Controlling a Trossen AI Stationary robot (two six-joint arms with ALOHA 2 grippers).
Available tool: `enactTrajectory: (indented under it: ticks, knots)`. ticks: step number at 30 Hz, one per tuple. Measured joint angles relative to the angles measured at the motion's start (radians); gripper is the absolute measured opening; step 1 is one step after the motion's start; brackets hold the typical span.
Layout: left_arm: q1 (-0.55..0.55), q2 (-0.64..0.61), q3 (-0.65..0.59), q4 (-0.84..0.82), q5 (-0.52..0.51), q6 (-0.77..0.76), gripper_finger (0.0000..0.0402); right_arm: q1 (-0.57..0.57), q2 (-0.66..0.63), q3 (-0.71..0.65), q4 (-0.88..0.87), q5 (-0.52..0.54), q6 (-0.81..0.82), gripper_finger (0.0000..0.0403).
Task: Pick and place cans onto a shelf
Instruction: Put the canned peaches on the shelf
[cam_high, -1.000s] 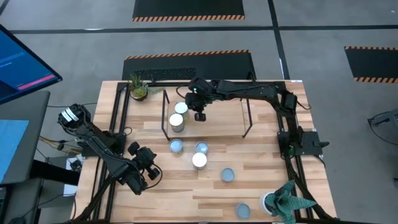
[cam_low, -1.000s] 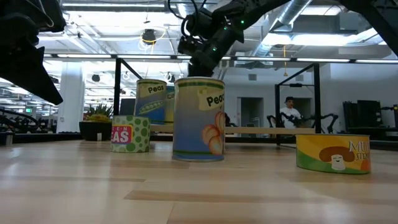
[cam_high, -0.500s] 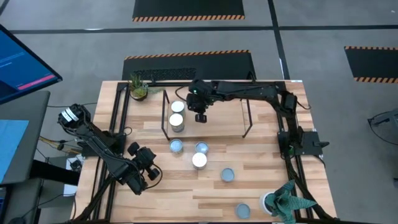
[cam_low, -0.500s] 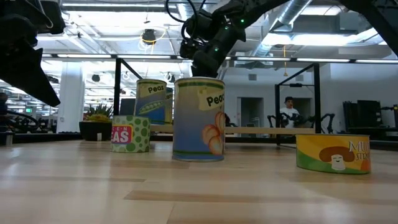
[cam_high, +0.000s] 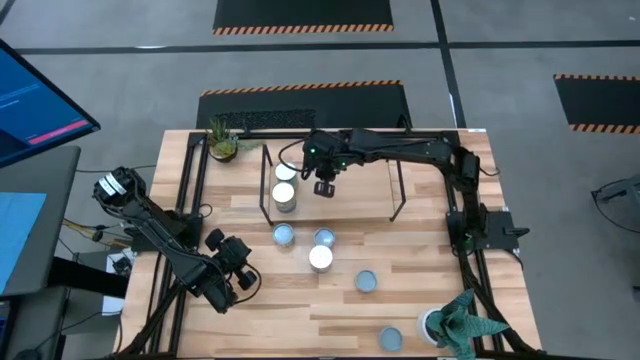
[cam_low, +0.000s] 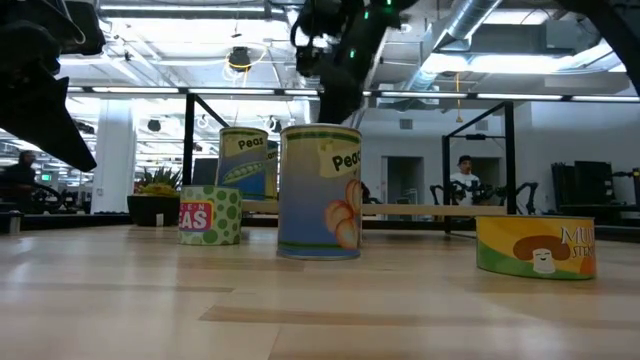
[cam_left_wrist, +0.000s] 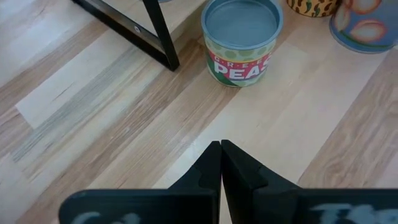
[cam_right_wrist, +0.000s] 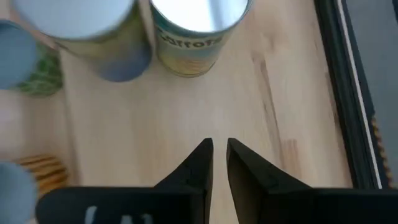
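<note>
The shelf (cam_high: 335, 200), thin black rods around a light wood board, stands at the table's far middle. Two cans (cam_high: 287, 173) (cam_high: 285, 197) stand upright on its left end. Several more cans stand on the table in front of it, among them a green peas can (cam_high: 283, 234) (cam_left_wrist: 241, 40) and a white-topped one (cam_high: 320, 257). My right gripper (cam_high: 323, 187) (cam_right_wrist: 217, 146) hovers over the shelf just right of the two cans, its fingers nearly together and empty. My left gripper (cam_high: 240, 268) (cam_left_wrist: 221, 149) waits shut at the near left, pointing at the peas can.
Potted plants stand at the far left (cam_high: 222, 143) and near right (cam_high: 455, 320) corners. A black frame (cam_high: 190, 200) edges the table. Low cans lie near the front right (cam_high: 367, 281) (cam_high: 389, 339). A person (cam_low: 463, 180) is in the room beyond.
My right gripper has risen above the shelf, away from the two cans there, which stay upright, the far one shifted slightly left.
</note>
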Motion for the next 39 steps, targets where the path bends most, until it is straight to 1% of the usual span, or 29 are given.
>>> enactTrajectory:
  ticks: [4,6,9,14,24,28,39]
  knots:
    - [0.0,0.0,0.0,0.0,-0.003,0.0,0.0,0.029,-0.002,0.066,-0.141,0.004,0.064,0.0072]
    - [0.0,0.0,0.0,0.0,-0.004,0.0,0.0,0.046,0.0,0.091,-0.196,0.004,0.071,0.0072]
    - [0.0,0.0,0.0,0.0,-0.004,0.0,0.0,0.07,-0.001,0.118,-0.238,0.035,0.071,0.0072]
    - [0.0,0.0,0.0,0.0,-0.007,0.001,0.0,0.104,0.0,0.135,-0.257,0.092,0.073,0.0072]
    - [0.0,0.0,0.0,0.0,-0.007,0.001,0.0,0.173,0.0,0.222,-0.517,0.093,0.231,0.0072]
    - [0.0,0.0,0.0,0.0,-0.007,0.001,0.0,0.22,0.0,0.242,-0.662,0.09,0.304,0.0072]
    - [0.0,0.0,0.0,-0.005,-0.007,0.018,0.0,0.351,0.001,0.266,-0.669,0.086,0.298,0.0072]
